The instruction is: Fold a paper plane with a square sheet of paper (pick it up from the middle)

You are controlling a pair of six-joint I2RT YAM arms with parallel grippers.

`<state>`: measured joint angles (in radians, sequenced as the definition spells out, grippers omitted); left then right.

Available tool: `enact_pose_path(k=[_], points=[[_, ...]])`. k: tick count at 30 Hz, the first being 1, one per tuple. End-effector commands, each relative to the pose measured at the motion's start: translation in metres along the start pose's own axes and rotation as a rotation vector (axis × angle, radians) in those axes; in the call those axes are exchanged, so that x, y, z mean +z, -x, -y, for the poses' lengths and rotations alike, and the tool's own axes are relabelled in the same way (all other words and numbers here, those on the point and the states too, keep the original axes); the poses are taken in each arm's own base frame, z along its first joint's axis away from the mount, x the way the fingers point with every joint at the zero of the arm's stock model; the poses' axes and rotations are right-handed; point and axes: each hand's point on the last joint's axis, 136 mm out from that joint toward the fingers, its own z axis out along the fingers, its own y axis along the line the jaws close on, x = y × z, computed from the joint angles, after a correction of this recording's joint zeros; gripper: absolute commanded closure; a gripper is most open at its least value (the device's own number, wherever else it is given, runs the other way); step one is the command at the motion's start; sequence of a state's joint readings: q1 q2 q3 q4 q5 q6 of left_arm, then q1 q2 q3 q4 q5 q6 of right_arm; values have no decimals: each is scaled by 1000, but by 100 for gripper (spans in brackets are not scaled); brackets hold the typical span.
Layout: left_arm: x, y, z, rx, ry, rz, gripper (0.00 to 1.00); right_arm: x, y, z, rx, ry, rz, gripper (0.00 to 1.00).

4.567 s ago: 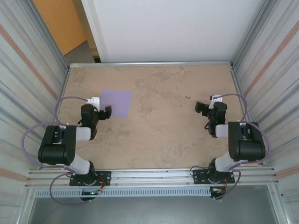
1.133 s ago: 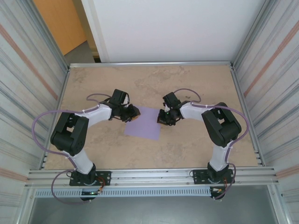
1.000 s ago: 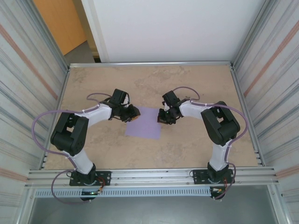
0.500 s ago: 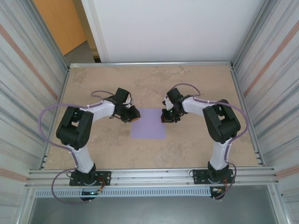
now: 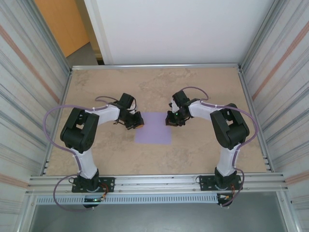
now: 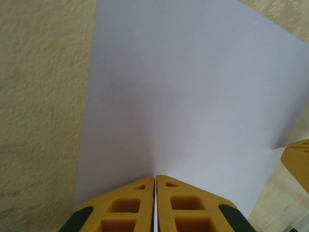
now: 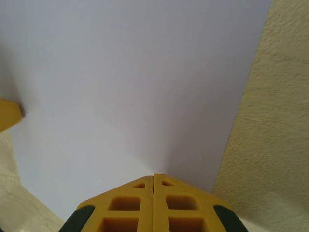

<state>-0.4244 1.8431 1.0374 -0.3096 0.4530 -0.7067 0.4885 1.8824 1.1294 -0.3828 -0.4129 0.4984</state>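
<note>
The square sheet of paper (image 5: 153,130) lies on the worktop (image 5: 203,87) at mid-frame. The left gripper (image 5: 138,121) and right gripper (image 5: 169,120) meet it near its upper left and upper right corners. Both pairs of jaws are clenched on the paper's edge.

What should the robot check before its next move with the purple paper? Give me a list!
1. Left pincer closed: ok. Its fingertips meet at the left edge of the square sheet of paper.
2. Right pincer closed: ok. Its tips meet at the sheet's right edge.
3. Paper really caught between the tips: cannot tell for either pincer.
4. Pincers opposite each other: ok. They face one another across the sheet in the top view.
5. Sheet lying flat on the table: ok. No fold shows yet.
</note>
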Motion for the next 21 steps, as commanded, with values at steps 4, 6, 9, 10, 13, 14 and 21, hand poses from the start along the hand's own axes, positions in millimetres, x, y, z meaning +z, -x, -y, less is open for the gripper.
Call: enact_pose_path(k=[4,6,9,10,13,14,21], points=[[11,-10,-16,-41,26,-32,91,7,-6,9,65,-11,-25,93],[13,-12,-19,-46,28,-37,91,10,-8,11,70,-16,-33,93],[17,-16,-22,-54,34,-46,91,15,-11,14,78,-25,-46,93],[18,-16,-24,-59,37,-49,91,16,-11,15,81,-28,-48,93],[20,-19,-26,-70,43,-48,91,19,-10,18,84,-39,-51,93],[20,-19,-26,-71,43,-45,91,19,-10,19,88,-41,-50,93],[22,-21,-23,-82,28,-36,90,24,-5,14,92,-17,-45,93]])
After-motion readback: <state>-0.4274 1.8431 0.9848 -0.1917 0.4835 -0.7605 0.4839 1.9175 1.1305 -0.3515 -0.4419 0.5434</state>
